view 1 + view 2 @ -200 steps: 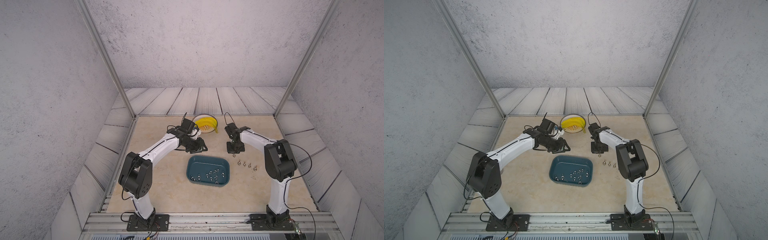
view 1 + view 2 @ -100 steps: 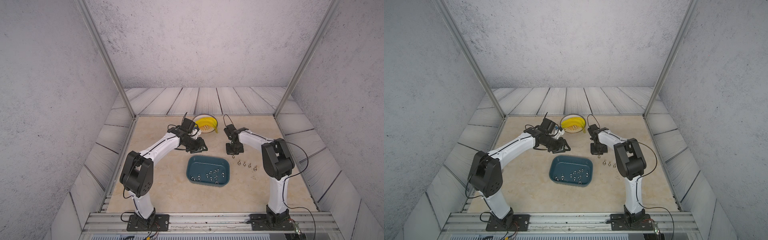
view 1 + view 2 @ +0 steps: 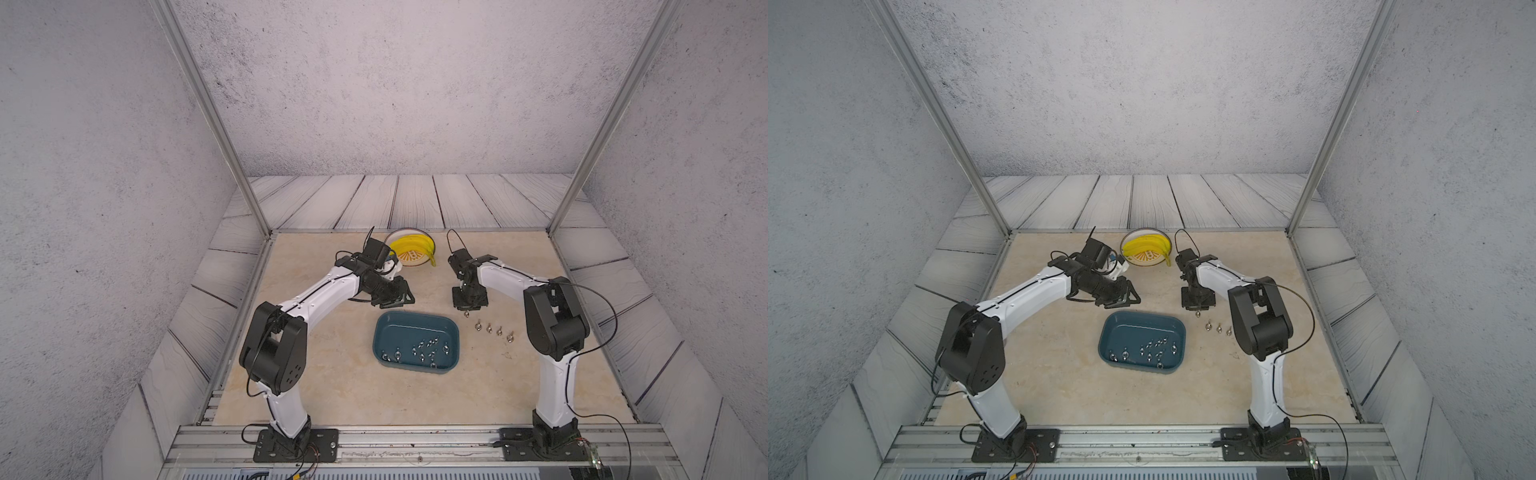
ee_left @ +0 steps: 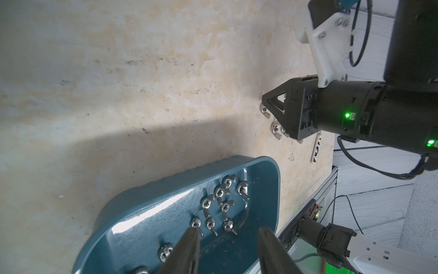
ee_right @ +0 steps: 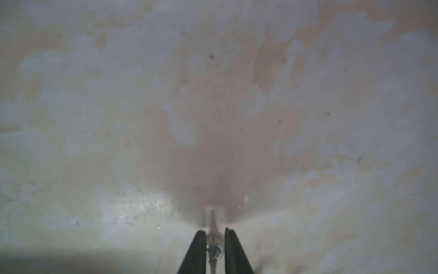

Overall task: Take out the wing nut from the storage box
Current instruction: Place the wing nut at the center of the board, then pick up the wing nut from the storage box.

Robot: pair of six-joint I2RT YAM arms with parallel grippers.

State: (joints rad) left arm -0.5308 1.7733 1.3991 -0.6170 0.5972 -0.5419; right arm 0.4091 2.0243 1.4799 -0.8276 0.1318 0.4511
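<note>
A round plate (image 3: 409, 258) (image 3: 1144, 258) holding yellow bananas (image 3: 409, 245) stands at the far edge of the beige marbled table (image 3: 332, 374). Grey floor planks (image 3: 415, 199) and aluminium posts (image 3: 208, 116) border the table.

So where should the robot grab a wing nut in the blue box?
Probably pinch the wing nut across its two wings, jaws coming straight down: it lies flat on the storage box floor, away from the crowded cluster.

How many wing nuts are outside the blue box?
5. Four nuts lie in a row right of the box; the fifth sits between the fingertips of the right gripper, which may hide others.
</note>
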